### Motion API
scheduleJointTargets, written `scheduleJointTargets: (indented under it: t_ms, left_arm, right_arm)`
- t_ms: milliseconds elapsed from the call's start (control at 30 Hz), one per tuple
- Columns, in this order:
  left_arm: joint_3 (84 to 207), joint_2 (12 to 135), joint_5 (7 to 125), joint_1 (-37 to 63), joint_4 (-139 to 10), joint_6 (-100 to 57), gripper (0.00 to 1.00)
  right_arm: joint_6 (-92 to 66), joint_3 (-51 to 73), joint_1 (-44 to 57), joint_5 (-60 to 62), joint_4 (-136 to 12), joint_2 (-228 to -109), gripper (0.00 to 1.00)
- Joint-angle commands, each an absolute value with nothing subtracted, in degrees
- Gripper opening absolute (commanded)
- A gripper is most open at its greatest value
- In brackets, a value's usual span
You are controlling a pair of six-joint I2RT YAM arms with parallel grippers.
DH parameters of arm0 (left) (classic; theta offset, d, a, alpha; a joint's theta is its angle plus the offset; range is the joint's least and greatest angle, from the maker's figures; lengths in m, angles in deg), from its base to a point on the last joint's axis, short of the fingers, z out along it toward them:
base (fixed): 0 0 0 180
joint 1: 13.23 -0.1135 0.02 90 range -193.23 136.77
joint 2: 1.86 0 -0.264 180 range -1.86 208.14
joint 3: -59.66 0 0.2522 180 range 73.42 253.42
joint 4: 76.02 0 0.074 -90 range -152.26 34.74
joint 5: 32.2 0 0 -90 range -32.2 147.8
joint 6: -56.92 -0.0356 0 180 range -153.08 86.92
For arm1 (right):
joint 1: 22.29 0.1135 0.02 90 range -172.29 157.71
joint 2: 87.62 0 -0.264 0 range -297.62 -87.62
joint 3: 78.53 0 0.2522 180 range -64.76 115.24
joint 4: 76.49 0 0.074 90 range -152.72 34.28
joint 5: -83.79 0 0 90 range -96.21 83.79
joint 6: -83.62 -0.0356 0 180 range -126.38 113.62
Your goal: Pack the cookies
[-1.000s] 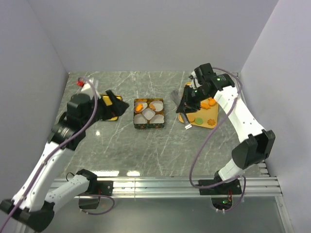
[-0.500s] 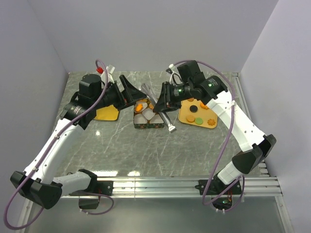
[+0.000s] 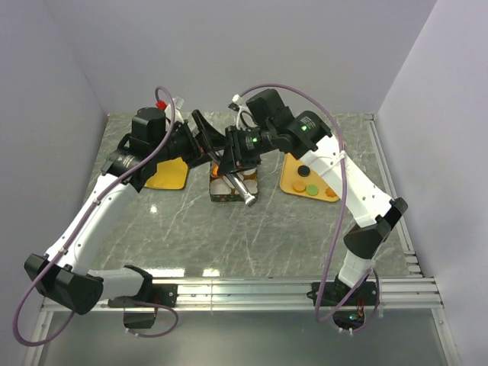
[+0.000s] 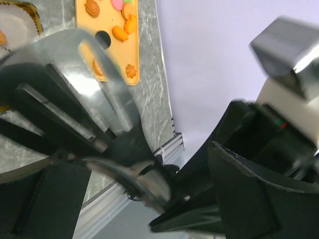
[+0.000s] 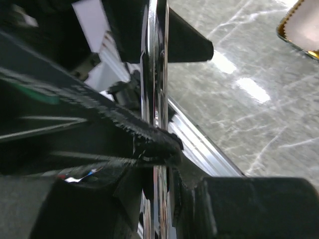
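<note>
The cookies (image 3: 312, 187) lie on an orange tray (image 3: 290, 181) at the right; they also show in the left wrist view (image 4: 119, 33). My right gripper (image 3: 232, 156) is shut on metal tongs (image 3: 242, 187) and holds them over the gold-rimmed box (image 3: 230, 200) of white paper cups. One orange cookie (image 3: 219, 169) shows in the box. My left gripper (image 3: 207, 143) is open and sits right beside the right gripper. In the left wrist view the tongs (image 4: 89, 99) pass between its spread fingers (image 4: 249, 189). In the right wrist view the tongs (image 5: 155, 74) are pinched edge-on.
A yellow tray (image 3: 169, 175) lies left of the box, partly under my left arm. Grey walls stand at the left, back and right. An aluminium rail (image 3: 259, 291) runs along the near edge.
My right gripper has carried the tongs left from the orange tray to above the box. My left arm has swung right from the yellow tray to meet it.
</note>
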State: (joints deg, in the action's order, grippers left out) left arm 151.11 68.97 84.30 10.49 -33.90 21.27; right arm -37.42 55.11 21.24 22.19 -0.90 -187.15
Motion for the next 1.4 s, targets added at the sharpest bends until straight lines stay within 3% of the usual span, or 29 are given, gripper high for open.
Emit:
scheduleJointTargets:
  t_ms: [0, 133, 233, 333, 400, 567, 767, 867, 1000, 1367]
  left_arm:
    - [156.21, 70.03, 81.97, 10.76, -32.13, 20.71, 0.99]
    - [158.94, 72.58, 81.27, 10.76, -28.86, 19.66, 0.97]
    - [158.41, 73.02, 81.18, 10.76, -28.86, 19.39, 0.87]
    - [157.18, 73.28, 82.41, 10.76, -29.74, 19.39, 0.72]
    - [157.09, 73.64, 83.02, 10.76, -29.74, 19.04, 0.54]
    - [157.18, 73.99, 83.02, 10.76, -29.65, 18.42, 0.23]
    - [157.36, 73.46, 81.53, 10.76, -30.26, 19.39, 0.04]
    - [156.83, 71.97, 80.22, 10.76, -31.58, 20.79, 0.0]
    - [153.33, 67.59, 79.07, 10.5, -36.93, 23.25, 0.0]
    - [147.51, 60.37, 80.21, 7.51, -47.23, 26.42, 0.0]
  right_arm:
    - [-34.5, 58.98, 23.06, 18.4, 0.73, -187.11, 0.29]
    - [-34.33, 58.55, 24.11, 16.56, -0.67, -186.5, 0.29]
    - [-33.89, 58.98, 24.9, 15.15, -1.11, -186.15, 0.29]
    - [-33.53, 59.42, 25.43, 13.66, -1.11, -185.8, 0.29]
    - [-33.36, 59.77, 25.52, 12.95, -1.2, -185.53, 0.29]
    - [-33.27, 58.9, 25.61, 13.04, -2.61, -185.18, 0.29]
    - [-33.88, 56.71, 25.96, 13.39, -4.89, -185.01, 0.33]
    - [-34.67, 54.25, 26.05, 14.0, -7.52, -184.04, 0.47]
    - [-36.78, 50.12, 26.05, 16.89, -12.09, -182.2, 0.56]
    - [-47.5, 32.46, 25.96, 29.29, -33.97, -174.82, 0.61]
